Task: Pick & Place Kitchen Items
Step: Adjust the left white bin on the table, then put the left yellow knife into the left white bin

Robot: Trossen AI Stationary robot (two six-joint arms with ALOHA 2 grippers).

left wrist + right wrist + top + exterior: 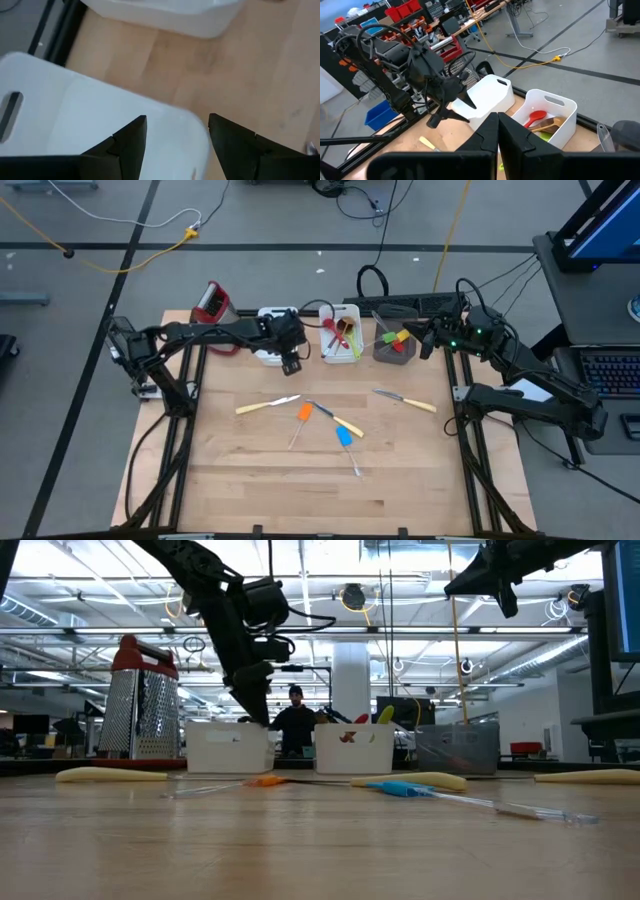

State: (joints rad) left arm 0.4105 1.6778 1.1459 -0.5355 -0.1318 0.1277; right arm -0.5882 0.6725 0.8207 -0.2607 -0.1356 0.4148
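Several kitchen items lie flat on the table's middle: a cream-handled knife (268,406), an orange spatula (303,415), a second cream-handled knife (343,424), a blue spatula (346,440) and a third knife (405,400). A red spoon (536,118) and wooden spoons lie in the right white bin (341,350). My left gripper (176,125) hangs open, pointing down over the near right corner of the left white bin (75,115), with nothing between its fingers. My right gripper (497,131) is shut and empty, raised at the far right by the grey cup (393,348).
A metal box grater with a red top (212,305) stands at the far left. The grey cup holds green and yellow utensils. The two white bins stand side by side along the far edge. A person stands behind the table in the low view (296,720).
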